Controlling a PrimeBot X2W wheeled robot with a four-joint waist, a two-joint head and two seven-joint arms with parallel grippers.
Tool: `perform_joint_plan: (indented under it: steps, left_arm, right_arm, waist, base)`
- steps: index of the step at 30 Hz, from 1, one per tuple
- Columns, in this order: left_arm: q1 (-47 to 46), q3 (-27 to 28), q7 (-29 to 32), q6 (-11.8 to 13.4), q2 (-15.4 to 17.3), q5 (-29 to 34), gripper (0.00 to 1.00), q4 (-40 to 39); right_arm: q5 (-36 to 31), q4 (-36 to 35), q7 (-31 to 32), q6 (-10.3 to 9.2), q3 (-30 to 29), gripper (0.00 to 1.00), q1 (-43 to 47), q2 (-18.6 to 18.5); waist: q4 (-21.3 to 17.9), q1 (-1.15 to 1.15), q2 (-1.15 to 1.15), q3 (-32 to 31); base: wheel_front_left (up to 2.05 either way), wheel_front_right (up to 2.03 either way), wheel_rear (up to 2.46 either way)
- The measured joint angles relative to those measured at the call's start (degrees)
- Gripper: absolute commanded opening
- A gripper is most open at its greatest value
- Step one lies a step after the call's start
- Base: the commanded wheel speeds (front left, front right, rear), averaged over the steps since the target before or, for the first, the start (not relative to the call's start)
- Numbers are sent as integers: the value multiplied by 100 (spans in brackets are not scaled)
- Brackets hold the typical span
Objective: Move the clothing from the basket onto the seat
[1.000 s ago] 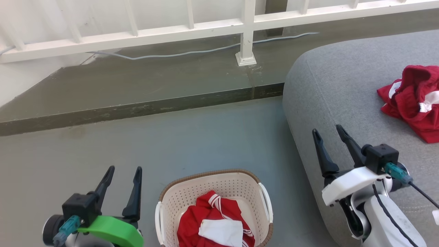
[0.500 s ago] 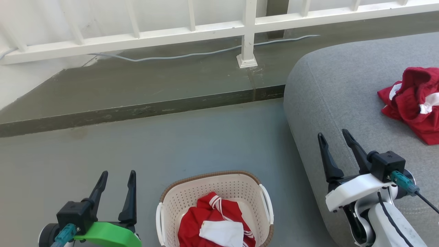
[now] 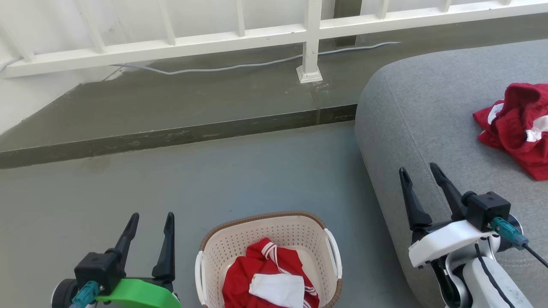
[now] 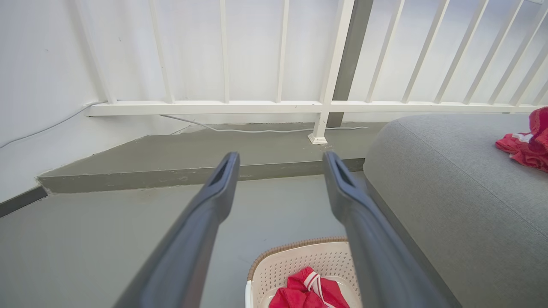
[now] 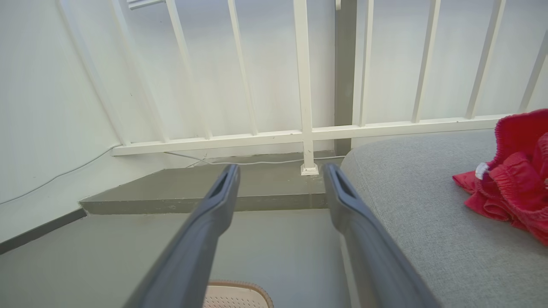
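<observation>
Two red garments with white trim, one moved and one not. The first garment (image 3: 516, 128) lies bunched on the grey seat (image 3: 428, 102), toward its right side. The second garment (image 3: 261, 276) sits crumpled in the basket (image 3: 239, 241), which stands on the floor (image 3: 257, 171) just beside the seat's rounded edge.

The left end effector (image 3: 152, 217) hovers to the left of the basket. The right end effector (image 3: 418, 169) hovers over the seat's near edge. Both have their fingers spread wide and hold nothing.

The step in hand is probably the pickup of the second garment. It is best done by descending steeply inside the rim, straddling a raised fold and closing on cloth alone, away from the perforated wall. The garment should then be lifted clear of the rim before it is swung toward the seat, so that the light basket is not dragged along.

The heap shows no clear long axis. Its white-striped band runs diagonally from the far middle toward the near right, and a white panel lies uppermost on the near side.
</observation>
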Motion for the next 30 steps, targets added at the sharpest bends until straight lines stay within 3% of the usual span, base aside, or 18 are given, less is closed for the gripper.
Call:
perform_joint_plan:
  steps: [15,30]
  left_arm:
    - [67,86,146,1,-105,231,100,-247]
    - [-383,-157,352,-8,-103,410,100,-635]
  right_arm:
    - [10,-420,152,-8,-8,100,35,-19]
    - [11,-1220,205,-48,-102,100,-190,-76]
  waist:
    - [-34,0,0,136]
    - [-175,0,0,948]
  base:
    - [0,0,0]
    - [0,0,0]
